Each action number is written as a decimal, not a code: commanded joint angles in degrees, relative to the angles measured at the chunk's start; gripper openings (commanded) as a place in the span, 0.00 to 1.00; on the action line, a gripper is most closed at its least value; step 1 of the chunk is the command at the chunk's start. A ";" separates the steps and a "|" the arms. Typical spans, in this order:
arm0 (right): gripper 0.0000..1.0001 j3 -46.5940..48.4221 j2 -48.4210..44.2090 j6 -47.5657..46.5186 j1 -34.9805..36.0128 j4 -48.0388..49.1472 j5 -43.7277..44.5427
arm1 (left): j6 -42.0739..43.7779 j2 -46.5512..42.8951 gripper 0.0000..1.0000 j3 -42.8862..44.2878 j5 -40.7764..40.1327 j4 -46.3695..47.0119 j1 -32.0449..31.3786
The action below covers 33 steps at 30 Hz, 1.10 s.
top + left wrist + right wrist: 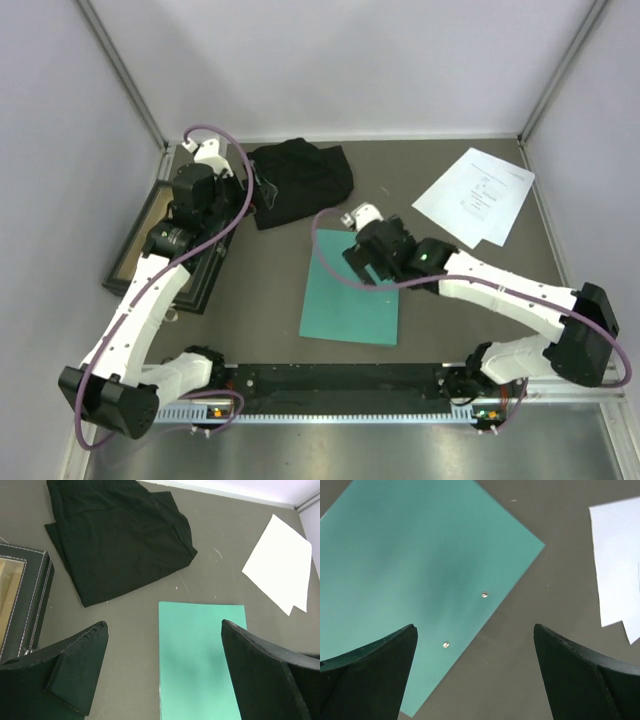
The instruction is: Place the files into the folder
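Two white sheets, the files (475,192), lie overlapped on the table (260,290) at about 2 o'clock in your top view. The upper sheet shows small black print, and a corner of the lower one sticks out beneath it. They sit well apart from the folder (345,300), which lies flat and closed near the middle of the table, a little toward 6 o'clock. The files are at 2 o'clock from it. Nothing rests on the teal cover, and the right wrist view shows two small metal rivets (484,595) on it.

Your right hand (474,626) is over the folder's corner at 1 o'clock. Its fingers are spread wide with nothing between them, and the folder's edge and bare table show in the gap below. The fingertips do not touch the card.

Your left hand (163,623) is at about 11 o'clock, between the tray (30,605) and the black cloth (300,180). It is also spread wide and holds nothing. Its camera looks across the table at the folder's short far edge, with the files beyond at 2 o'clock.

The tray, dark-framed with pale stitching, sits at 9 o'clock, partly under the left arm. The crumpled cloth lies at 12 o'clock, near the folder but not touching it.
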 commanded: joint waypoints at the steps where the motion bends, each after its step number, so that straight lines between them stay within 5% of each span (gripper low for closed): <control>1: 0.99 -1.29 -2.86 -2.19 10.57 1.08 5.97 | 1.12 -2.03 0.99 -1.54 0.79 0.19 0.19; 5: 0.99 -0.41 1.43 -4.82 21.89 -6.66 3.77 | 1.20 -3.43 0.98 -4.09 -1.48 -0.51 0.19; 8: 0.99 -3.04 4.94 -5.55 30.78 -7.98 10.68 | 0.68 -5.89 0.98 -5.58 -10.24 -1.83 0.27; 13: 0.98 -3.57 8.91 -3.42 34.23 -8.78 10.36 | -1.52 -11.87 0.99 -6.29 -17.84 -2.45 0.27; 19: 0.84 -1.82 14.36 -4.39 36.52 -9.48 12.03 | -1.43 -17.23 0.98 -8.14 -16.09 -1.48 0.28; 33: 0.82 -4.19 19.72 -3.60 39.77 -11.33 13.00 | -2.40 -18.38 0.99 -8.93 -14.77 -3.42 0.36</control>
